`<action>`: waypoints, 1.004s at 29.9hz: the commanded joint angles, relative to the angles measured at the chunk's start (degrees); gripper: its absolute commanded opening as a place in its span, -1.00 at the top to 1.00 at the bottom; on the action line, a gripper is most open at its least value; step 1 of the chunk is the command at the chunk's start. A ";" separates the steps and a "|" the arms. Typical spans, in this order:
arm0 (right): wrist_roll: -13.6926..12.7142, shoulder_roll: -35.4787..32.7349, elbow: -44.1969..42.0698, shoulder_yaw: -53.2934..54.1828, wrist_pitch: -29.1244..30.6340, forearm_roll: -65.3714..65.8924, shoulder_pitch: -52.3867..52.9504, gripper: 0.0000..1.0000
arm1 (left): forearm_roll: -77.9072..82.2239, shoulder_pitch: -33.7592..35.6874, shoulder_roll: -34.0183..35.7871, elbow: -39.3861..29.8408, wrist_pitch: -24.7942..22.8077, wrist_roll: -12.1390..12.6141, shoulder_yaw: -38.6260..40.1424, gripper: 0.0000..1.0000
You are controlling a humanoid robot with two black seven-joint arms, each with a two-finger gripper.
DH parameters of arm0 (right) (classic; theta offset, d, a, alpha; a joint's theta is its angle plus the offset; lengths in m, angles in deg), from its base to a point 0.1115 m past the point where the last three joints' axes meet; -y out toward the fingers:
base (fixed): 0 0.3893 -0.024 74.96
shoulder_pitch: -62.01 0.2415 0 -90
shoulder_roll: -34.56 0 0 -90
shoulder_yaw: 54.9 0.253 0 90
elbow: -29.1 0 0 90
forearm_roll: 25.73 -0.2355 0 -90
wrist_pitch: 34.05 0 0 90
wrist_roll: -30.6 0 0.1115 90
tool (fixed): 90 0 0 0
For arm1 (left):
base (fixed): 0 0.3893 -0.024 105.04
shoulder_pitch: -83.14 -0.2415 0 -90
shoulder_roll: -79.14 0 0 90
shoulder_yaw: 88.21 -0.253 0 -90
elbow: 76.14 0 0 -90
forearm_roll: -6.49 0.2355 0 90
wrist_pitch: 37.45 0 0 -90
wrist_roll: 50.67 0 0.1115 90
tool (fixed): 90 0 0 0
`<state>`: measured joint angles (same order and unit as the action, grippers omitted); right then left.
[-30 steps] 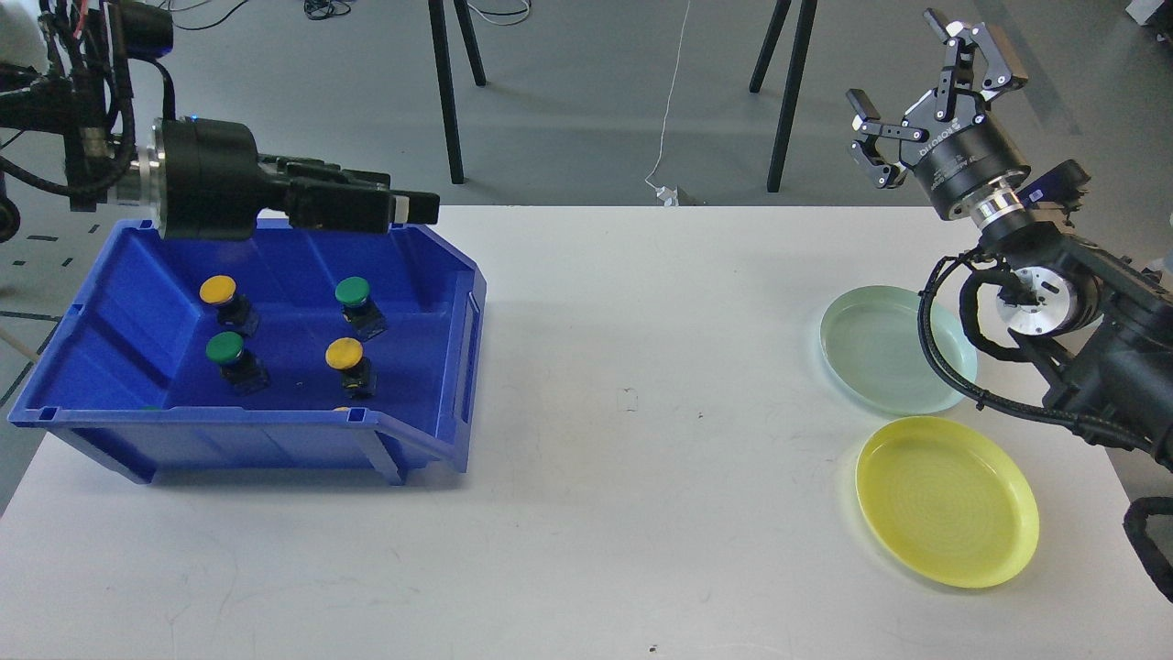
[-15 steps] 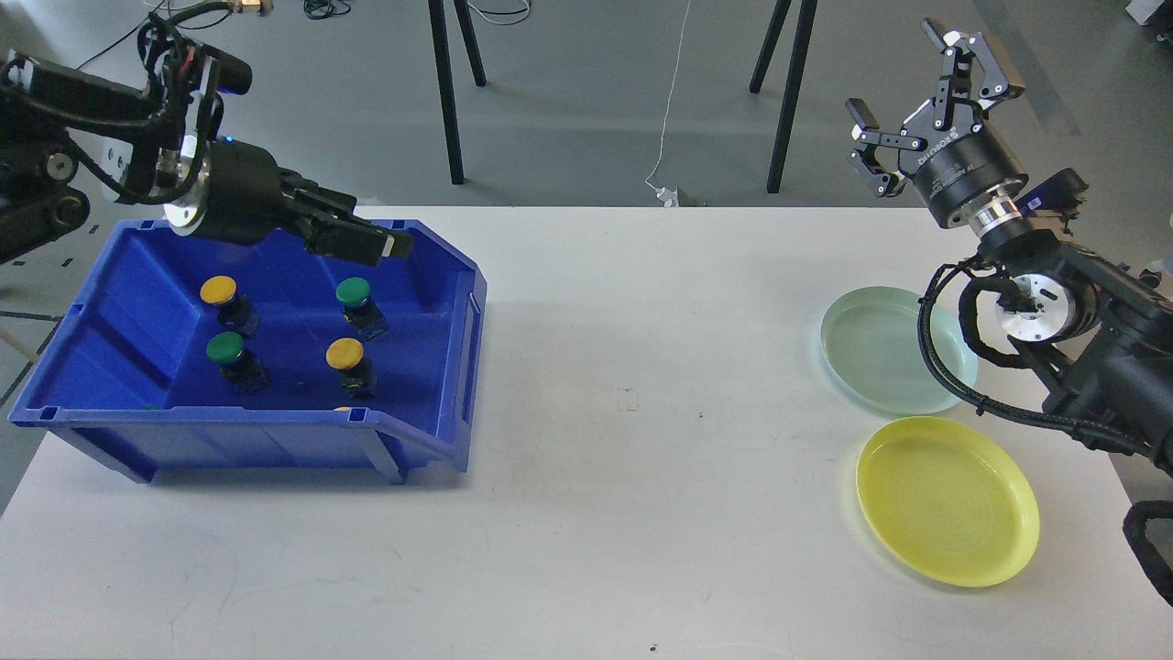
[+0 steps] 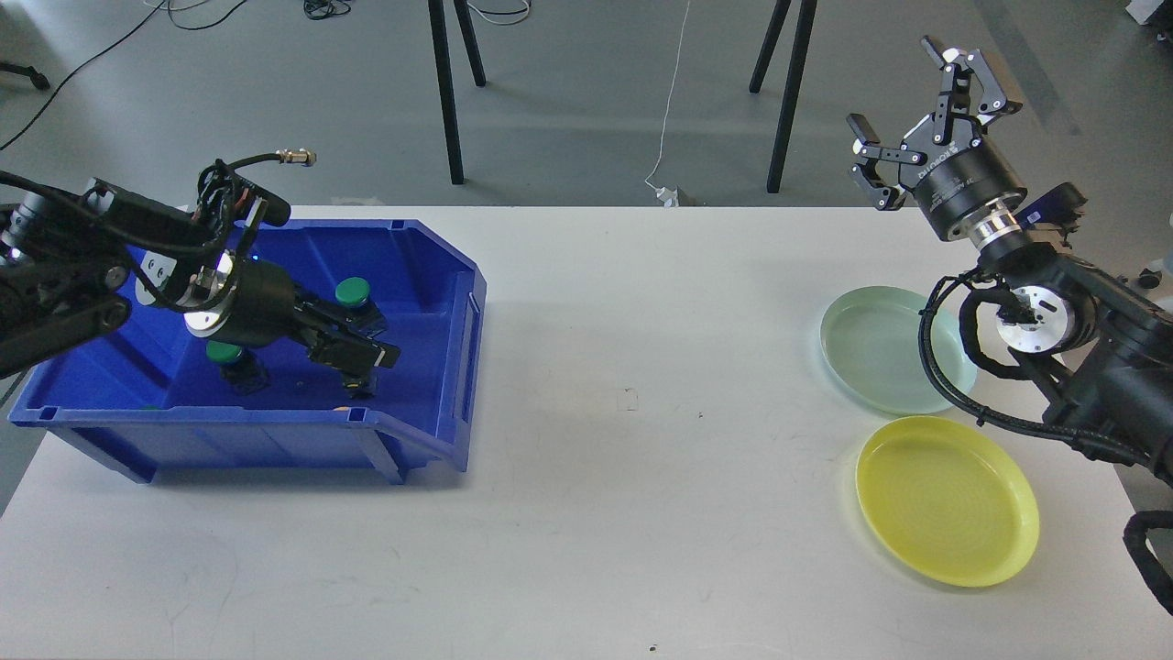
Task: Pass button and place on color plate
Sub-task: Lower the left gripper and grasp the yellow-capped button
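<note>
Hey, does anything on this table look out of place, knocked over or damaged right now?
Nothing stands out. The blue plastic bin sits flat on the white table, the green-capped buttons in it look upright, and the pale green plate and yellow plate lie flat and empty.

A glossy, smooth plastic look is shown by the blue bin [image 3: 458, 321]. The yellow plate [image 3: 947, 500] and pale green plate [image 3: 880, 353] appear smooth and slightly shiny. The white table [image 3: 623, 513] is seen as matt and faintly scuffed.

Left tool [image 3: 367, 353] dropped into blue bin [image 3: 458, 275] — now over yellow button.
</note>
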<state>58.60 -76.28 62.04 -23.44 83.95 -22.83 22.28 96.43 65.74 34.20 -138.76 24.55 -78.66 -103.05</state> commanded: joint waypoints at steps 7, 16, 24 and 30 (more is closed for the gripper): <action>0.01 -0.25 0.03 0.00 0.00 -0.09 -0.62 -0.99 | 0.15 -2.55 -2.17 5.57 0.00 -0.01 0.07 -0.98; 0.01 -0.52 0.11 0.09 0.00 -0.09 -1.24 -0.99 | 0.15 -2.72 -5.86 10.15 0.00 -0.01 -0.02 -0.97; 0.01 -0.61 0.03 0.00 0.00 -0.09 -1.59 -0.99 | 0.15 -3.60 -6.30 10.24 0.00 -0.01 -0.10 -0.90; 0.01 -0.52 0.03 0.00 0.00 -0.09 -1.67 -0.99 | -0.03 -4.30 -6.48 10.50 0.00 -0.01 -0.10 -0.80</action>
<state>58.61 -76.84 62.06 -23.43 83.95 -22.92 20.63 96.58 61.71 27.75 -128.51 24.54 -78.66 -103.15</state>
